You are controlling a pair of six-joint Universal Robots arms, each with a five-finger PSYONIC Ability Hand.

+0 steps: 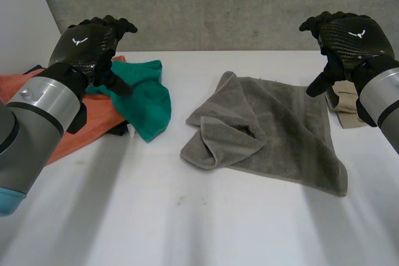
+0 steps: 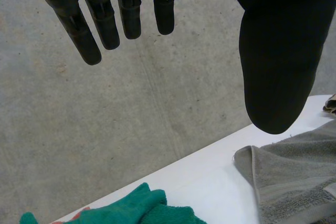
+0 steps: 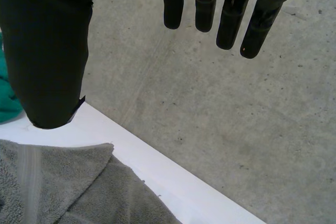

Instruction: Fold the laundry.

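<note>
A grey towel [image 1: 274,130] lies on the white table [image 1: 187,216], mostly flat, with its near left corner folded over itself. At the far left sit a green cloth [image 1: 146,101] and an orange cloth [image 1: 75,130], piled together. My left hand [image 1: 90,45] hovers raised above that pile, open and empty; its straight fingers [image 2: 105,17] and thumb [image 2: 275,61] point toward the wall, with the green cloth [image 2: 136,211] and the towel [image 2: 294,182] below. My right hand [image 1: 346,35] hangs above the towel's far right corner, open too, fingers [image 3: 231,9] straight toward the wall.
A beige cloth [image 1: 346,105] lies at the table's right edge, partly behind my right arm. A dark item [image 1: 118,130] peeks out under the orange cloth. A concrete wall [image 1: 218,4] stands right behind the table's far edge.
</note>
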